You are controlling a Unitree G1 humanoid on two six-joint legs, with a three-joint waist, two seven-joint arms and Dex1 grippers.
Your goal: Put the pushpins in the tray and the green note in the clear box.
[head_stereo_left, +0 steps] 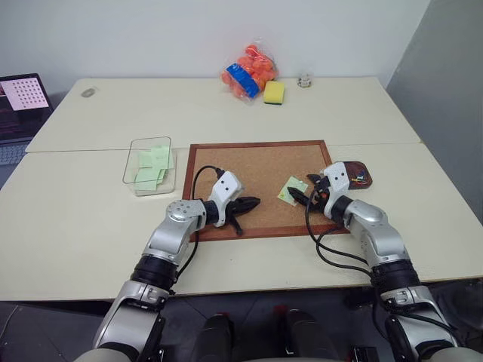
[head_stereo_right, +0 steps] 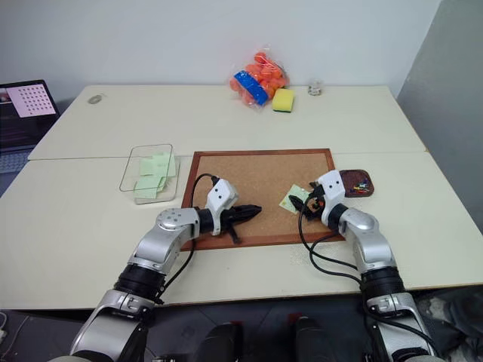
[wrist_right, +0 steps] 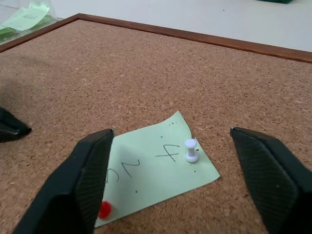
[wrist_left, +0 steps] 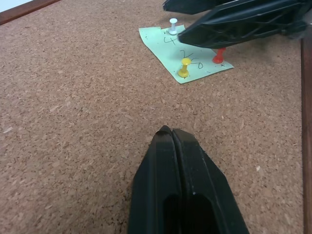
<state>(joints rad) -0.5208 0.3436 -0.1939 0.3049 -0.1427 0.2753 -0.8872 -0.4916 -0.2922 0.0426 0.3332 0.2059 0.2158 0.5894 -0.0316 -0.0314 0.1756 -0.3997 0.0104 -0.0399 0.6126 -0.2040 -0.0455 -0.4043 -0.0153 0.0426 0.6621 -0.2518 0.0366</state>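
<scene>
Nearest to us, our two arms reach forward over the front edge of the table (head_stereo_left: 68,226) and onto the corkboard (head_stereo_left: 260,162). Our left gripper (head_stereo_left: 253,203) lies low over the front part of the cork, pointing toward the right, its two black fingers (wrist_left: 170,161) pressed together with nothing between them. Our right gripper (wrist_right: 170,170) points back toward the left from the board's right side, and its fingers (wrist_right: 85,175) stand spread wide, one on each side of the green note (wrist_right: 156,168), gripping nothing.

The green note is a pale yellow-green square lying on the cork near the board's right edge, with dark handwritten marks on it and one corner slightly raised. Three pushpins stand in it: a white one (wrist_right: 190,149), a yellow one (wrist_left: 185,67) and a red one (wrist_left: 219,57) at its edge.

Just right of the board sits the tray (head_stereo_left: 353,170), a small dark brown dish with a few coloured pushpins already in it. On the table left of the board is the clear box (head_stereo_left: 149,165), holding several green notes.

Farther back, near the wall, we see a bag of orange things (head_stereo_left: 249,72) with a yellow sponge (head_stereo_left: 274,92) beside it, and a laptop (head_stereo_left: 19,105) at the far left.
</scene>
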